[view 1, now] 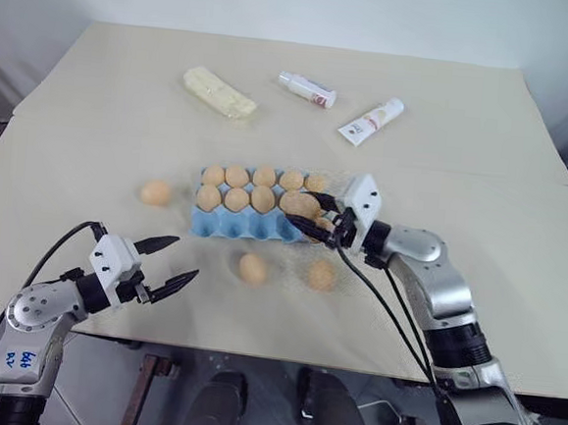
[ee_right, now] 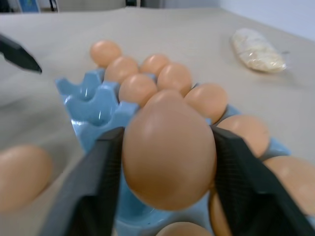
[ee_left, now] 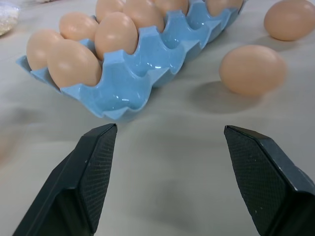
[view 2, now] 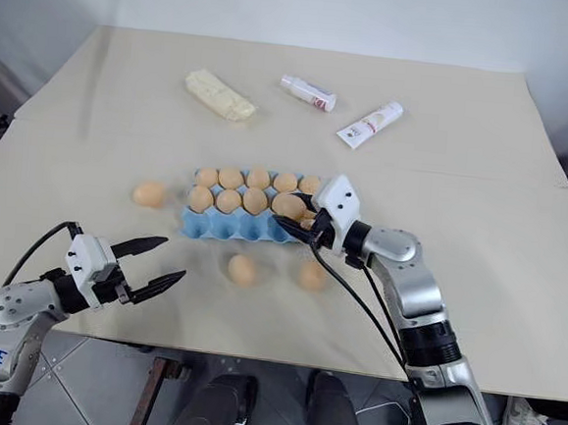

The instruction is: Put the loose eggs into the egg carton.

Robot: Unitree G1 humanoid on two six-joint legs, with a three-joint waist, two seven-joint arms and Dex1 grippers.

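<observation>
Right gripper over the egg carton's right end, pinching an egg between its fingers.
Blue carton mid-table, far and middle rows filled, near row open except for an egg at its right end. Left gripper at near left, fingers spread, holding nothing. Three loose eggs on the table: one left of the carton, two just near of it.
</observation>
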